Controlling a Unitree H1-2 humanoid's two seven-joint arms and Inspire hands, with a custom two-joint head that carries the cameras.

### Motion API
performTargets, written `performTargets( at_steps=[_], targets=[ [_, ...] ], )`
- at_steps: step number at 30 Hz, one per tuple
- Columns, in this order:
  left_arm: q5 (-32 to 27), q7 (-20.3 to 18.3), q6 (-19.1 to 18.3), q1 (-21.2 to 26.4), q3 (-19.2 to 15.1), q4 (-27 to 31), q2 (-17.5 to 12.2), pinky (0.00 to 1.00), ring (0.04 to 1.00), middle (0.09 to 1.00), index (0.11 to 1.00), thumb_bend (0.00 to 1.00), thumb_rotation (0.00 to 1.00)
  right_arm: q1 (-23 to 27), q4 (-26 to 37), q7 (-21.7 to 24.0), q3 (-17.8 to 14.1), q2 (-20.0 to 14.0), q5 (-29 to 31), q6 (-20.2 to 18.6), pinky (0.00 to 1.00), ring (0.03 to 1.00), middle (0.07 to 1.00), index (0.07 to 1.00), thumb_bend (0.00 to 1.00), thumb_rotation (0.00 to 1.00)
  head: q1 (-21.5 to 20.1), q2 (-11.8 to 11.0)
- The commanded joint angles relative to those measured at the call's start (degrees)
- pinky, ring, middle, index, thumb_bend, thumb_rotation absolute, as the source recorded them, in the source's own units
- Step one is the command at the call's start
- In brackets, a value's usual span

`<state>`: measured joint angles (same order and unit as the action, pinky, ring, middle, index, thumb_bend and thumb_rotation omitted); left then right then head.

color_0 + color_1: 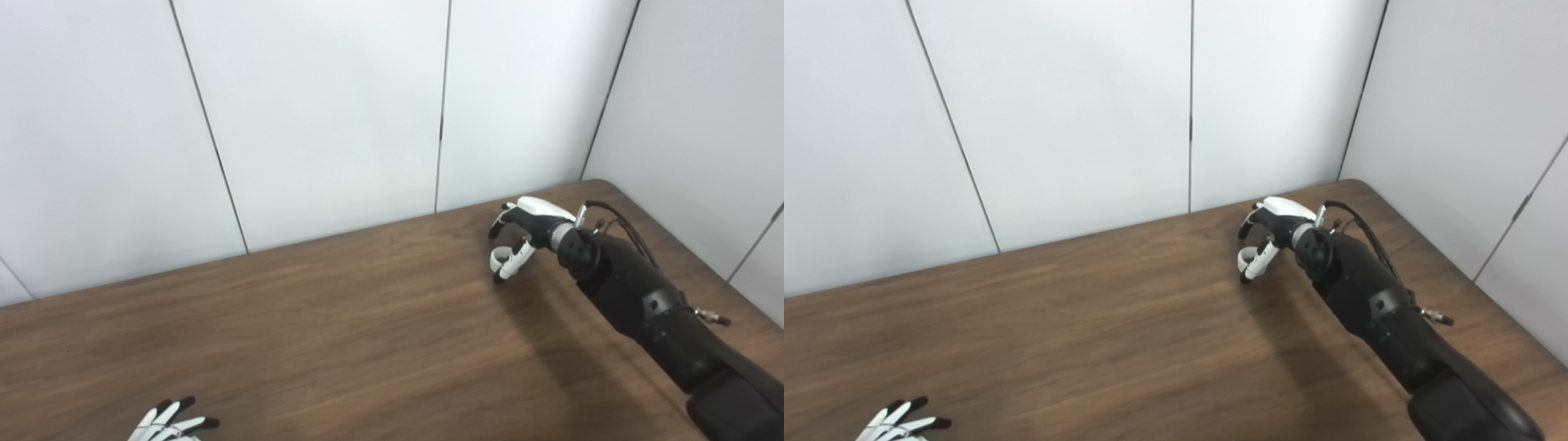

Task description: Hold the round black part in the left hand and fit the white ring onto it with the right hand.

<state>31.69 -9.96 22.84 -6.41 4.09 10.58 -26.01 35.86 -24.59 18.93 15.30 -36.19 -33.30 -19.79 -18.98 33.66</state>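
Observation:
My right hand (pixel 520 236) reaches out over the far right part of the wooden table (pixel 343 318), close to the back wall. Its fingers (pixel 495 231) curl downward and the thumb points toward the table. A small white loop (pixel 499 257) shows between fingers and thumb; it looks like the white ring, but I cannot tell whether the hand grips it. My left hand (pixel 171 424) barely enters at the bottom left edge, fingertips spread apart with nothing in them. No round black part is in view.
White wall panels (pixel 318 122) rise right behind the table's far edge and along its right side (pixel 692 135). The table's rounded back right corner (pixel 603 182) lies just beyond my right hand. My black right forearm (pixel 649 306) crosses the right side of the table.

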Motion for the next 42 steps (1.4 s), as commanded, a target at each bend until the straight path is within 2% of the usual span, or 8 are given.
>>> performTargets(
  at_steps=[1, 4, 20, 21, 22, 24, 37, 42],
  targets=[
    [-1.0, 1.1, 1.4, 1.8, -0.4, 0.6, -0.9, 1.00, 0.962, 0.809, 0.479, 0.52, 0.04, -0.5, 0.7, 1.3, 0.1, -0.7, 0.2, -0.7, 1.00, 1.000, 1.000, 0.519, 0.61, 0.13, -0.2, 0.1],
    [-1.1, 1.2, 1.7, 2.2, -0.3, 0.2, -0.8, 1.00, 0.960, 0.808, 0.478, 0.52, 0.04, -0.7, 0.8, 1.4, 0.9, -1.2, -0.3, -1.2, 1.00, 1.000, 1.000, 0.489, 0.53, 0.13, -0.5, 0.0],
    [-0.9, 1.5, 2.8, 4.4, 0.2, -2.1, -1.1, 1.00, 0.956, 0.805, 0.479, 0.52, 0.04, -2.4, 3.7, 1.7, 1.9, -3.4, -1.4, -2.8, 1.00, 1.000, 0.986, 0.491, 0.53, 0.14, -1.6, -0.3],
    [-1.0, 1.6, 2.9, 4.5, 0.2, -2.1, -1.1, 1.00, 0.957, 0.805, 0.478, 0.52, 0.04, -2.5, 3.9, 1.8, 2.0, -3.5, -1.4, -2.8, 1.00, 1.000, 0.984, 0.544, 0.74, 0.16, -1.6, -0.3],
    [-1.0, 1.6, 3.0, 4.6, 0.3, -2.2, -1.1, 1.00, 0.957, 0.805, 0.478, 0.52, 0.04, -2.7, 4.1, 1.8, 1.9, -3.6, -1.3, -2.9, 1.00, 1.000, 0.984, 0.572, 0.85, 0.17, -1.7, -0.2],
    [-1.0, 1.8, 3.2, 4.7, 0.3, -2.4, -1.1, 1.00, 0.954, 0.803, 0.478, 0.52, 0.04, -2.9, 4.4, 1.7, 1.9, -3.7, -1.1, -2.9, 1.00, 1.000, 0.985, 0.605, 0.94, 0.17, -1.7, -0.2],
    [-1.2, 1.7, 3.7, 4.7, 0.2, -2.6, -1.4, 1.00, 0.953, 0.806, 0.478, 0.52, 0.04, -4.1, 6.8, 5.4, 1.8, -4.2, 0.5, -5.5, 1.00, 1.000, 1.000, 0.761, 0.95, 0.18, -1.9, -0.1],
    [-1.2, 2.0, 3.9, 4.8, 0.3, -3.0, -1.4, 1.00, 0.951, 0.805, 0.478, 0.52, 0.04, -4.0, 6.3, 7.2, 2.1, -4.7, 1.0, -5.7, 1.00, 1.000, 1.000, 0.797, 0.99, 0.23, -1.9, -0.2]
  ],
)
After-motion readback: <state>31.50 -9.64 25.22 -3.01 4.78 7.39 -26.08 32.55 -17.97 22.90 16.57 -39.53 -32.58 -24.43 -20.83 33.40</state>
